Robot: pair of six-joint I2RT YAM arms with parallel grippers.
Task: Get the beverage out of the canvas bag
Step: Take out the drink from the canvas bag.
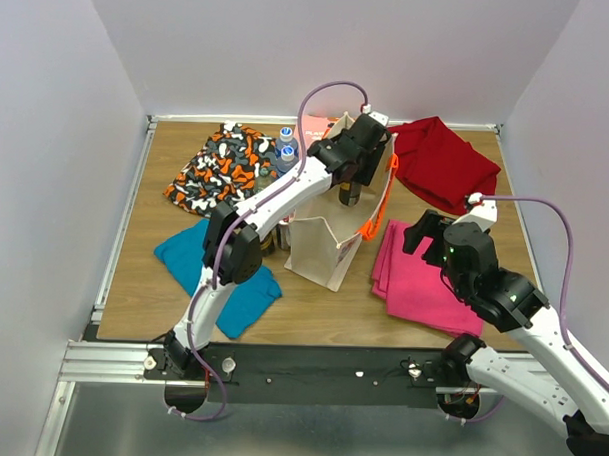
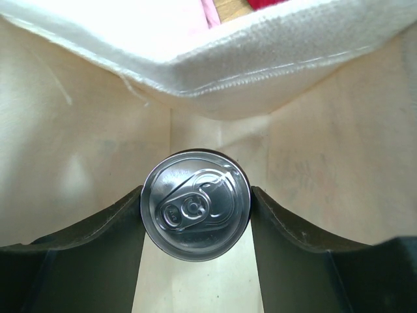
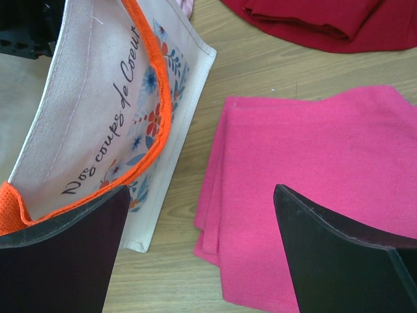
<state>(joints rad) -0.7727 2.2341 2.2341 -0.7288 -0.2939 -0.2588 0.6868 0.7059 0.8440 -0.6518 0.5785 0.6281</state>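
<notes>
Left gripper (image 2: 196, 195) is clamped on the beverage can (image 2: 195, 207), which sits upright inside the canvas bag (image 2: 339, 130), below the sagging rim, so the lift should go straight up and slowly, with the grip firm and the can clear of that rim.

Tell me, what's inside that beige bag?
The canvas bag holds a black drink can, silver top up, gripped by the left gripper. The can's underside and the floor beneath are hidden.

canvas bag (image 3: 98, 111), "Nos coups de Coeur"
</notes>
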